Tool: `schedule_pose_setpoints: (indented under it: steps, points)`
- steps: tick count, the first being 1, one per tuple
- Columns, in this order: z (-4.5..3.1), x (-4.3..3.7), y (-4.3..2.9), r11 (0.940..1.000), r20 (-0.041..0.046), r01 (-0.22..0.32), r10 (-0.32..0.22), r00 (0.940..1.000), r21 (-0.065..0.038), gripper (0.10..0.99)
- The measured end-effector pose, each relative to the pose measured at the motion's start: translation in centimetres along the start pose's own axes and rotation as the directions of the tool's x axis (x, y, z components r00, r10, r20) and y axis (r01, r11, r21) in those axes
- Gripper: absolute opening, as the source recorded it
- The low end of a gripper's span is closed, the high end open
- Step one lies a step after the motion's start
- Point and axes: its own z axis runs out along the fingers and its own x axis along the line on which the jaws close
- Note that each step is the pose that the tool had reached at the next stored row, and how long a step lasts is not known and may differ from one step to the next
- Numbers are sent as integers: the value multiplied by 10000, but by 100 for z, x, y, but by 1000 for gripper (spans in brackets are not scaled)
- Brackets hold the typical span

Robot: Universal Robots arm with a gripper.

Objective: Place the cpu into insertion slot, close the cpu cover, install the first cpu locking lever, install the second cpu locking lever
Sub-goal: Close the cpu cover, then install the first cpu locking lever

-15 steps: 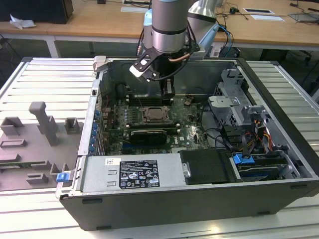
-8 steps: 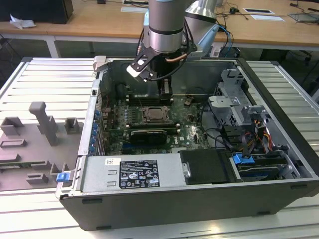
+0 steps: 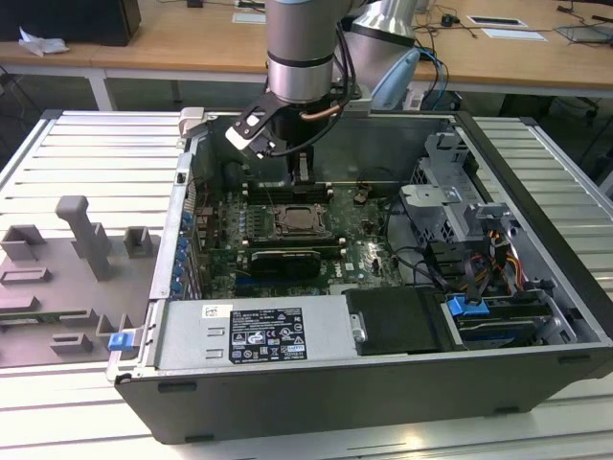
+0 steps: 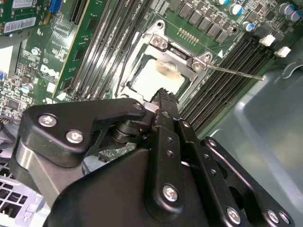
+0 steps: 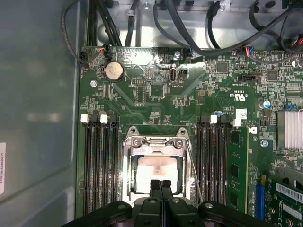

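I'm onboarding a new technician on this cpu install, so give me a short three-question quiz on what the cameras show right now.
1. True or false: the cover lies down around the cpu.
2. The end effector is: A shut, B half open, C wide open.
3. Fill in: memory slots stand on ___ sides of the cpu.
Key: 1 true; 2 A; 3 both.

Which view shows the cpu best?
The first wrist view: the cpu faces the camera squarely, framed by the cpu cover. The second wrist view shows it obliquely, partly behind the gripper; the exterior view, from afar.
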Motion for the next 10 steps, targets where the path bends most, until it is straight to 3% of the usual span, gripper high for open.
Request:
schedule_pose_setpoints:
  steps: [10]
  points:
    - [-57,1,-11,10000,0,0,0,10000,1,106]
